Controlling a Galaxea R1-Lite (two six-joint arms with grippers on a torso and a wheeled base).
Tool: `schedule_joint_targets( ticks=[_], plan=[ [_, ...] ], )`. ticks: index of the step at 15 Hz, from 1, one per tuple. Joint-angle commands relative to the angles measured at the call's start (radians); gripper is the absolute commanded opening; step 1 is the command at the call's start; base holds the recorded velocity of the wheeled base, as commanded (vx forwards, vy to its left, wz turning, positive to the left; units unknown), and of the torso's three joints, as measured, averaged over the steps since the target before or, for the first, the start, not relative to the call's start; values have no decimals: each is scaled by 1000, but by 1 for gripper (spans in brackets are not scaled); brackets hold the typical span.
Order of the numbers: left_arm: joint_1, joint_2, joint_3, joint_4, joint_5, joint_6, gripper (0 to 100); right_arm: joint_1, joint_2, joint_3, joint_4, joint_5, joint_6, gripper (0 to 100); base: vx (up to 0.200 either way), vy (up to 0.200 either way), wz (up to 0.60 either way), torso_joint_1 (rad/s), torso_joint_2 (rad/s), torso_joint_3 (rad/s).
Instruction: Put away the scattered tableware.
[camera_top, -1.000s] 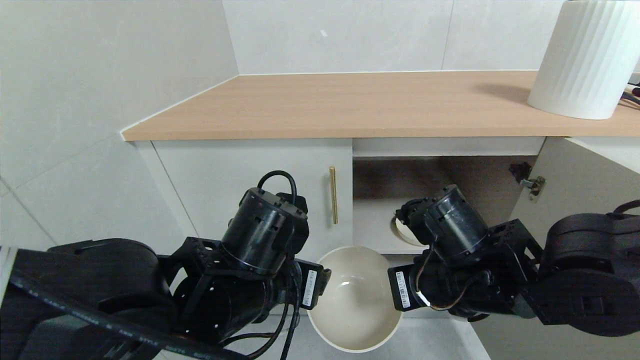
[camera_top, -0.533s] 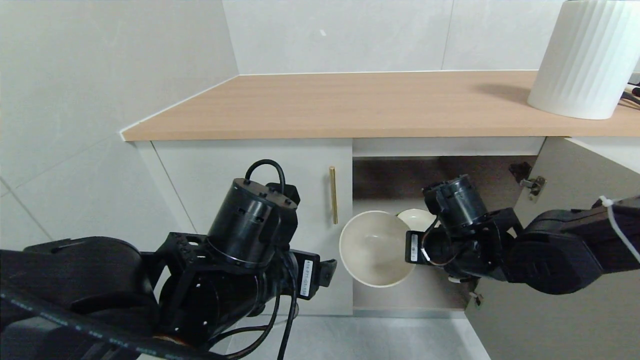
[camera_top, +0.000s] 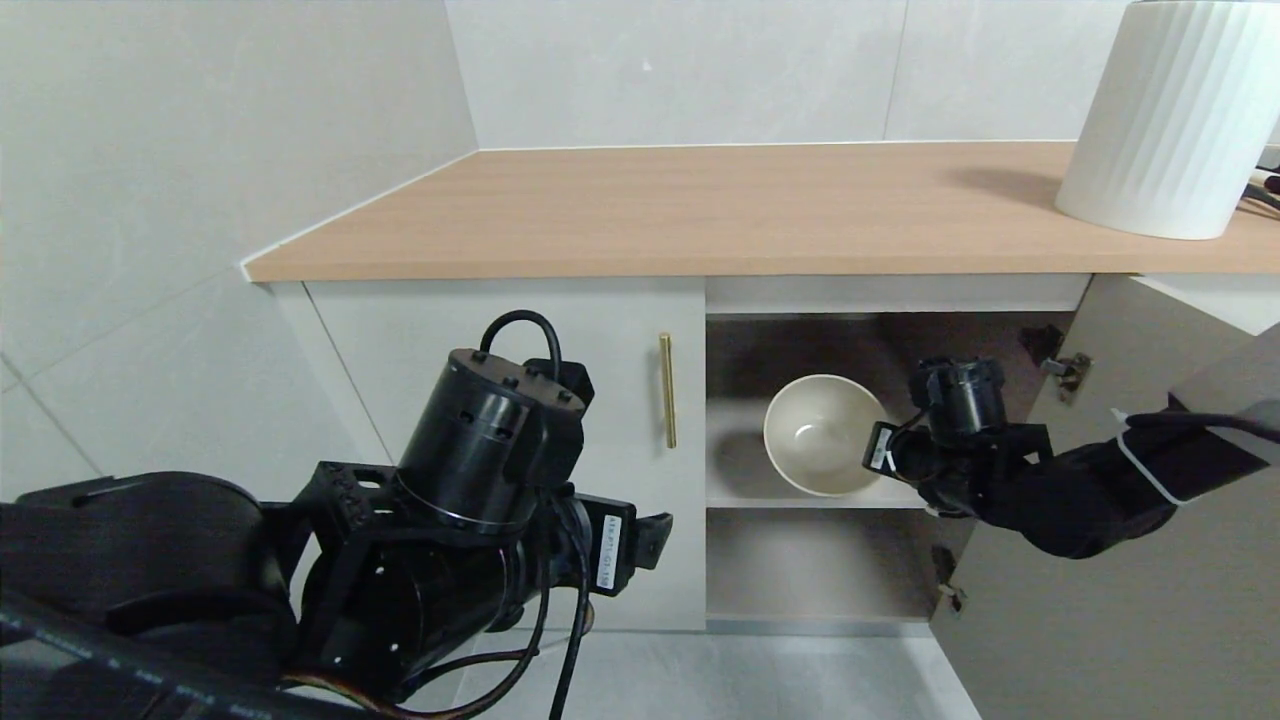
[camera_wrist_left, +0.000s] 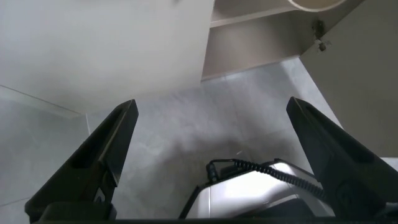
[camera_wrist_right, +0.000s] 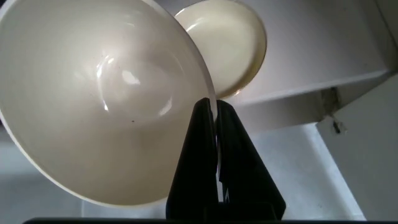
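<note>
A cream bowl (camera_top: 818, 435) hangs tilted, its hollow facing me, just over the middle shelf (camera_top: 740, 482) inside the open cabinet. My right gripper (camera_top: 872, 452) is shut on the bowl's right rim; in the right wrist view its fingers (camera_wrist_right: 205, 155) pinch the rim of the bowl (camera_wrist_right: 106, 93). Behind the bowl a small cream dish (camera_wrist_right: 231, 45) lies on the shelf. My left gripper (camera_wrist_left: 211, 162) is low in front of the closed left door, open, fingers spread wide over the floor and holding nothing.
The cabinet's right door (camera_top: 1100, 580) stands open beside my right arm. The closed left door carries a brass handle (camera_top: 667, 390). A white ribbed container (camera_top: 1170, 120) stands on the wooden counter (camera_top: 700, 210). The lower compartment (camera_top: 810, 560) holds nothing that I can see.
My right arm has carried the bowl from in front of the cabinet forward and slightly down to the middle shelf. The left arm has stayed nearly in place.
</note>
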Motion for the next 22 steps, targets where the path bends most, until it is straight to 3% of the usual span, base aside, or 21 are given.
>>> schedule_joint_targets(
  ticks=[1,11,22],
  plan=[
    [0,-3,0,0,0,-1,100,-36,86,-65,3,-4,0,0,0,0,0,0,0,0],
    [0,2,-2,0,0,-2,100,-109,216,-206,8,-21,6,0,0,0,0,0,0,0],
    [3,6,-2,0,0,-4,100,-125,253,-241,8,-24,4,0,0,0,0,0,0,0]
  ],
)
